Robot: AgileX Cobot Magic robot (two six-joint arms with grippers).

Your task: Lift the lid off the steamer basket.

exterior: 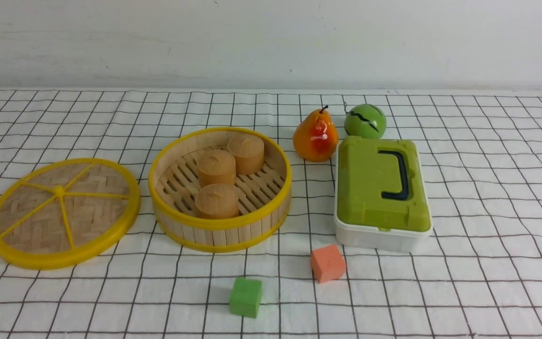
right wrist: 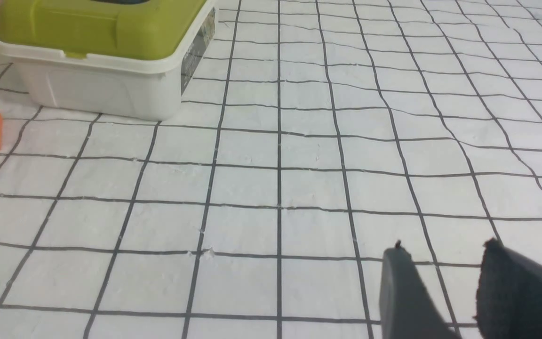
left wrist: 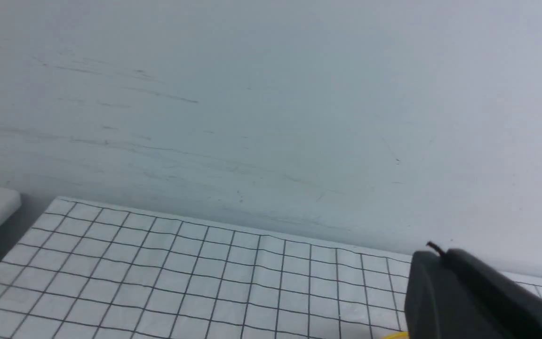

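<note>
Nearest the robot, the right gripper (right wrist: 442,249) hung low over the checked tablecloth (exterior: 487,212), its two dark fingers (right wrist: 405,292) parted with only cloth between them and nothing held. Of the left gripper (left wrist: 445,282) just one dark finger showed in its wrist view, so I could not tell whether it was parted or closed.

Farther out on the cloth lay a green cube (exterior: 245,296), and a little beyond it to the right an orange cube (exterior: 328,262). Past those, the lid (exterior: 64,213) lay flat on the cloth on the left, off the steamer basket (exterior: 219,233) and just beside it, with a narrow strip of cloth between their yellow rims. The basket stood uncovered with three tan cylinders (exterior: 216,201) upright on its slatted floor. To the right of the basket sat a white box (exterior: 374,238) with a green top and dark handle. Behind the box, near its far left corner, stood a pear (exterior: 315,135) and a green ball (exterior: 365,121), close together. A pale wall (exterior: 271,42) rose behind the table.
</note>
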